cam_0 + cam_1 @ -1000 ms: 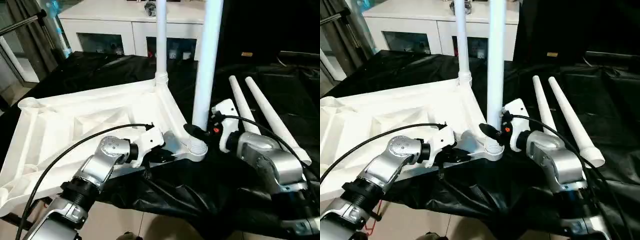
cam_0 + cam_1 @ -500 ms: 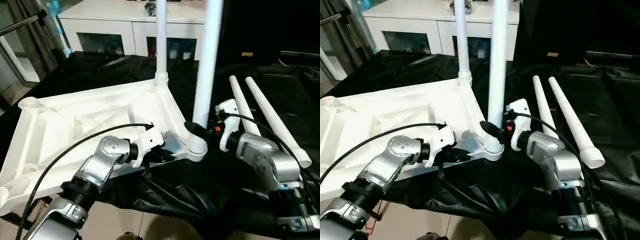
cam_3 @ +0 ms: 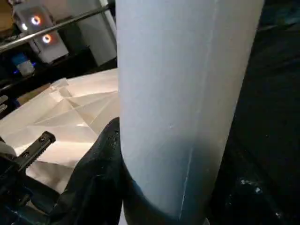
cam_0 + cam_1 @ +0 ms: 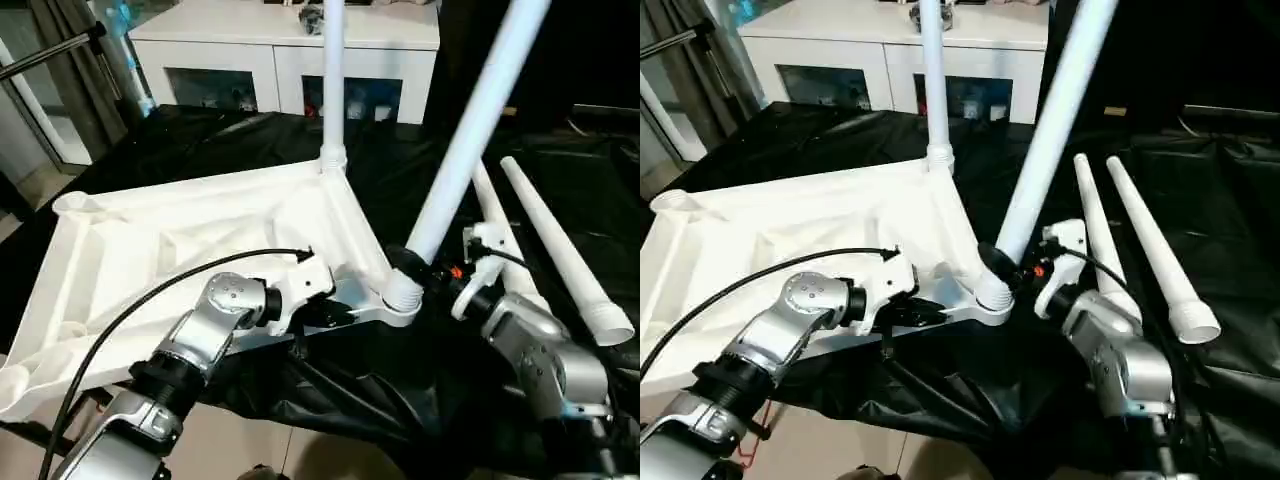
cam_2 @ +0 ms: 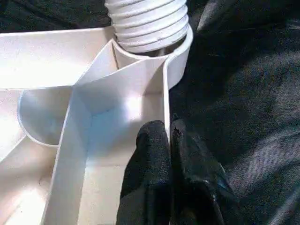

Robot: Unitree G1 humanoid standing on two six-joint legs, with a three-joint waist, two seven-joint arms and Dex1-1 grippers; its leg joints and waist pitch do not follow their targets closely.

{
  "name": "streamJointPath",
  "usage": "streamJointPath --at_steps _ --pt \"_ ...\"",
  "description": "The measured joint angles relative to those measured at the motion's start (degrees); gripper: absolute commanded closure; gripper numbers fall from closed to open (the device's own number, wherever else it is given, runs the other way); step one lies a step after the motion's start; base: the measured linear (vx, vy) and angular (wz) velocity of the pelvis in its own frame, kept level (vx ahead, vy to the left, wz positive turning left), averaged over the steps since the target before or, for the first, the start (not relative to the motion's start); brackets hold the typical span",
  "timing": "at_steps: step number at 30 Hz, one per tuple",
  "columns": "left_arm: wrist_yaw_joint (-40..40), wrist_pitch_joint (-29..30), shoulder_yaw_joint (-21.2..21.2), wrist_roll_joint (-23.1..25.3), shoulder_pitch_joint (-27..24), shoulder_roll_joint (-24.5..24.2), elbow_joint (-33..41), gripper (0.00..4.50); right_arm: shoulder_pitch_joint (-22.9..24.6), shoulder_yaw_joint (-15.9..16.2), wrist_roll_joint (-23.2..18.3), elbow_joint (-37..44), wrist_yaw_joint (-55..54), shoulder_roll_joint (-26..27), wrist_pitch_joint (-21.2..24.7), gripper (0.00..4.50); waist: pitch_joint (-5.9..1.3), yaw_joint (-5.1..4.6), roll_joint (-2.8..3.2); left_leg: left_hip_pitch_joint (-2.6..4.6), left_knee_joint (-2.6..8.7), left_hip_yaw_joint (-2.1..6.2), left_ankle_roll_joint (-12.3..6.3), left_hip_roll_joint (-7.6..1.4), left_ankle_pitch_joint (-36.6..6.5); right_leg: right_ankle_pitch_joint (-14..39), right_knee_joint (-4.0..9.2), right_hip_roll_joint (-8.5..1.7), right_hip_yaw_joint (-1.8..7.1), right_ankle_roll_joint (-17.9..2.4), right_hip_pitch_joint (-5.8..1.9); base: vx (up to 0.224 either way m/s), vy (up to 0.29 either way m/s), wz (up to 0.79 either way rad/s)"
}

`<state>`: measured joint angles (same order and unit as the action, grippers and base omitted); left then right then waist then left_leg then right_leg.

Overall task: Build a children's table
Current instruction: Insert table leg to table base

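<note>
Black-draped surface (image 4: 560, 180), tabletop (image 4: 170, 240) inverted. Left end effector (image 5: 169, 140) clamped on rim; right end effector (image 4: 428, 275) gripping tilted leg (image 4: 470, 130) in corner socket (image 4: 398, 300). Next, probably: straightening, pressing home.

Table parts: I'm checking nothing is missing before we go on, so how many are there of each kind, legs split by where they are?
Tabletop: 1
Legs in corner sockets: 2, one upright, one tilted in the right tool
Loose legs on the black cloth: 2
Total: 5 parts
</note>
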<state>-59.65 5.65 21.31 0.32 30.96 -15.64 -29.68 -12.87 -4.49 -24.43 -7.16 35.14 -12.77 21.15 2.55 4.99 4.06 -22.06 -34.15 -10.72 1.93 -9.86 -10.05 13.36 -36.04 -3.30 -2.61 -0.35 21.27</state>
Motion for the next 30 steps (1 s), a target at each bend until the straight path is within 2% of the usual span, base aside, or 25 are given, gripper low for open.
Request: streamJointPath --at_steps 6,14,21,30 --pt "0.0 -0.6 0.2 0.1 0.1 0.1 -0.4 4.50 3.6 0.9 1.8 3.3 -0.7 0.3 -4.1 2.63 -0.04 -0.08 0.06 0.07 0.04 -0.01 -0.01 0.01 0.0 0.0 0.28 0.00 0.00 0.0 -0.22 0.000 0.000 0.00" --pt "-0.1 -1.5 0.5 0.6 0.2 0.4 -0.6 4.50 6.0 2.7 3.6 6.1 -1.6 -0.5 -6.7 2.63 -0.04 0.07 0.07 0.07 0.33 -0.15 -0.01 0.01 0.0 0.2 0.35 -0.01 0.05 0.3 -0.25 0.000 0.000 0.00" --pt "-0.1 -2.1 0.4 0.7 0.9 0.4 -1.6 4.50 4.8 5.7 7.1 7.6 -0.7 -3.6 -6.5 2.63 -0.03 -0.17 0.00 0.06 0.34 -0.21 -0.01 0.01 0.0 0.2 0.38 -0.02 0.06 0.4 -0.24 0.000 0.000 0.00" --pt "-0.1 -2.3 0.4 0.7 0.9 0.4 -1.6 4.50 3.7 6.7 7.2 8.3 3.1 -7.1 -4.1 2.63 -0.01 -0.14 -0.09 0.06 0.35 -0.25 -0.01 0.00 0.0 0.2 0.39 -0.03 0.07 0.4 -0.23 0.000 0.000 0.00"
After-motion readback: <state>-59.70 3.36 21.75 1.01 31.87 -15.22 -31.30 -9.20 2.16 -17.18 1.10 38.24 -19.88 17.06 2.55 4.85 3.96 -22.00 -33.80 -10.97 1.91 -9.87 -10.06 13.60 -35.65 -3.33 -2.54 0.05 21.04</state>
